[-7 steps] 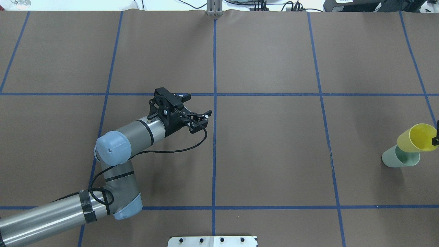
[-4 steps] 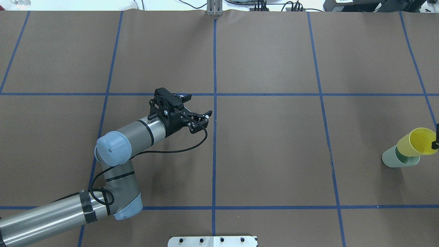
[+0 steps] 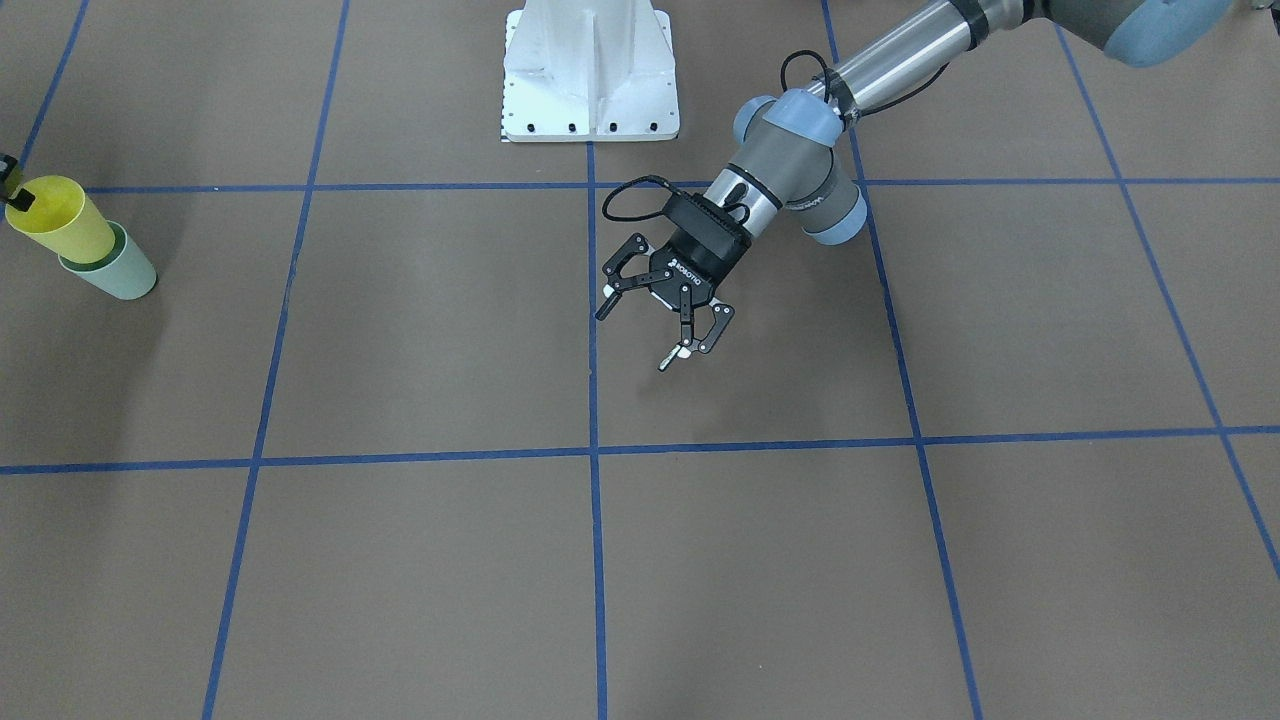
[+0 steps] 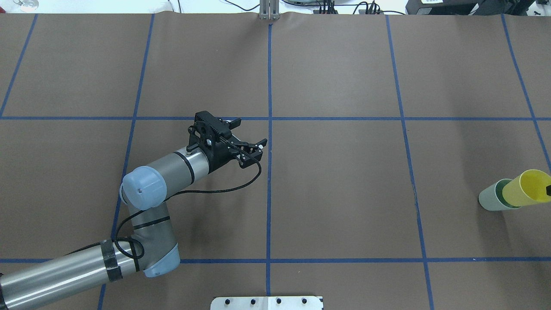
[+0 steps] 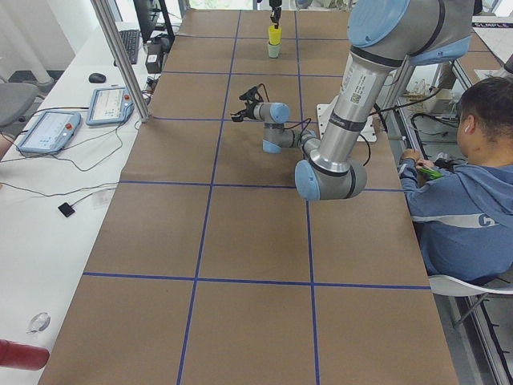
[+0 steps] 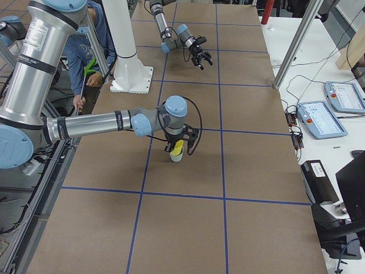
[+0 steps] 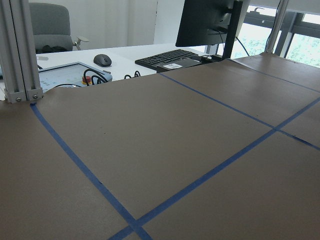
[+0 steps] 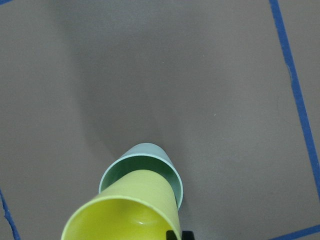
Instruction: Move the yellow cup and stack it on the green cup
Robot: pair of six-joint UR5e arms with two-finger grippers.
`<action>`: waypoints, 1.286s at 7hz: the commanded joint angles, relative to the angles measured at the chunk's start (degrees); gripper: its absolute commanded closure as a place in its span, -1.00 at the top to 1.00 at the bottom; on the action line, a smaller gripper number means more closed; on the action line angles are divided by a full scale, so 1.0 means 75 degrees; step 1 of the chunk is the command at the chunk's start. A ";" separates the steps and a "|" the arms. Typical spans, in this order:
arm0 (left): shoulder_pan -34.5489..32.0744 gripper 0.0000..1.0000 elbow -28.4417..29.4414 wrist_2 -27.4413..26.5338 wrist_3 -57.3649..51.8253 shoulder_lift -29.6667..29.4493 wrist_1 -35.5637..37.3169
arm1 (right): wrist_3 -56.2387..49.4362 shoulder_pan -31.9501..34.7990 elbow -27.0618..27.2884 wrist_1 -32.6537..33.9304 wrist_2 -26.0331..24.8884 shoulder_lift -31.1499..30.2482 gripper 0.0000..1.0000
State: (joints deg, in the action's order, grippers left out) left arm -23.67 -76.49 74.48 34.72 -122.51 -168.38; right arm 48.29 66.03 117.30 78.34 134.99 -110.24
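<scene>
The yellow cup (image 4: 527,189) hangs tilted from my right gripper (image 6: 180,145), which is shut on its rim; one fingertip (image 4: 548,188) shows at the view's right edge. The cup's base sits inside the mouth of the green cup (image 4: 490,199), which stands upright on the table. In the right wrist view the yellow cup (image 8: 127,212) overlaps the green cup (image 8: 150,159) from above. In the front view the yellow cup (image 3: 58,220) leans out of the green cup (image 3: 122,274) at the far left. My left gripper (image 4: 249,132) is open and empty above the table's middle.
The white robot base plate (image 3: 590,70) is at the table's near edge. A metal post (image 4: 269,10) stands at the far edge. Blue tape lines grid the brown table. An operator (image 5: 457,184) sits beside the table; teach pendants (image 5: 108,104) lie on the side desk.
The yellow cup has moved over the green cup and down, so its base now sits in the green cup's mouth. The left arm has barely moved.
</scene>
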 commanded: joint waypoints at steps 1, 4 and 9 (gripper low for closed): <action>0.0016 0.98 0.0004 -0.0040 0.0000 -0.0002 0.0009 | -0.0134 0.0185 -0.0275 -0.0015 0.0189 0.0096 -1.00; 0.0016 0.98 0.0062 -0.0040 0.0000 -0.0013 0.0009 | -0.0064 0.0173 -0.0277 -0.0003 0.0247 0.0330 -1.00; 0.0028 0.98 0.0063 -0.0040 0.0000 -0.0025 -0.0003 | -0.0075 0.0173 -0.0429 -0.0015 0.0259 0.0319 -1.00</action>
State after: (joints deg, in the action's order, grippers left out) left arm -23.48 -76.03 74.18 34.72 -122.66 -168.34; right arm 47.77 67.32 114.08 78.25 136.84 -107.80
